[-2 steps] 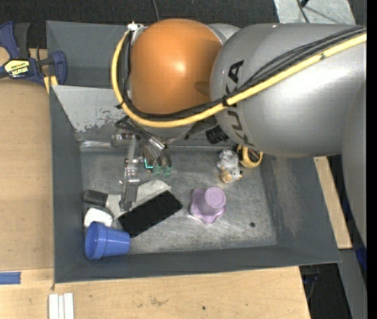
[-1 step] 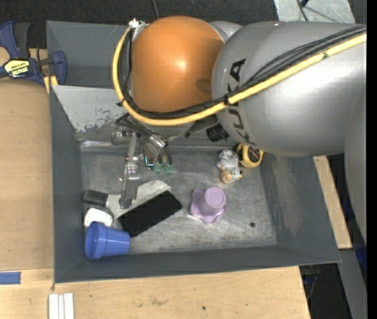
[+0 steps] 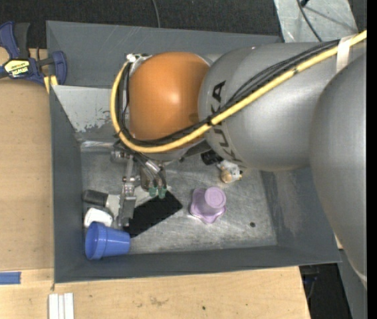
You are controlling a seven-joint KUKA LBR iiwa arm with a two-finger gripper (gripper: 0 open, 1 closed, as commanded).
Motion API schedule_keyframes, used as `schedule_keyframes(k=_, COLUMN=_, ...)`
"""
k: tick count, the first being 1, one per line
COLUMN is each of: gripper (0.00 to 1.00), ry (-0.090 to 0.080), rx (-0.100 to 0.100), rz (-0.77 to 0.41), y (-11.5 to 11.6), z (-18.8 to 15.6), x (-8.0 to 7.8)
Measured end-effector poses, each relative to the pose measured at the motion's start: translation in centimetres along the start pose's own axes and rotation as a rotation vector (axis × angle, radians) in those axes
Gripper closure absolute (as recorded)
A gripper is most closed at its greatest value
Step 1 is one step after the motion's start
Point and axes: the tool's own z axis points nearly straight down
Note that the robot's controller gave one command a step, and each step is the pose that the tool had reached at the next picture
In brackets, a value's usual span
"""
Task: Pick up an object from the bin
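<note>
The hand [image 3: 135,195] hangs low in the bin [image 3: 65,178], under the arm's [image 3: 274,111] orange cover [image 3: 161,95]. It is just above and to the right of the blue cup [image 3: 105,242], which lies on its side in the bin's lower left corner. Whether the hand is released or clenched cannot be told from here, and nothing can be seen held in it.

The thing closest to it is a black flat piece [image 3: 155,212], lying flat on the bin floor just right of the blue cup. Its long axis slants from its lower end beside the cup up and to the right. The hand's tip is at that lower end, though contact cannot be made out.

A white piece [image 3: 97,216] sits just above the blue cup, with a small black block [image 3: 95,197] above that. Farther right of the blue cup, past the black piece, is a purple cup [image 3: 208,203], and a small pale toy [image 3: 229,173] lies above and beyond it.
</note>
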Motion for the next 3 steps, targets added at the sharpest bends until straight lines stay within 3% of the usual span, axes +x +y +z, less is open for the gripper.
schedule_keyframes(k=1, gripper=0.0, ry=0.006, rx=0.002, rz=-0.133, y=-2.8, z=4.6, x=1.4)
schedule_keyframes(k=2, gripper=1.0, ry=-0.004, rx=0.0, rz=-0.215, y=-3.6, z=12.4, x=-0.4)
schedule_keyframes(k=3, gripper=1.0, ry=-0.004, rx=0.0, rz=-0.215, y=-3.6, z=12.3, x=-0.4)
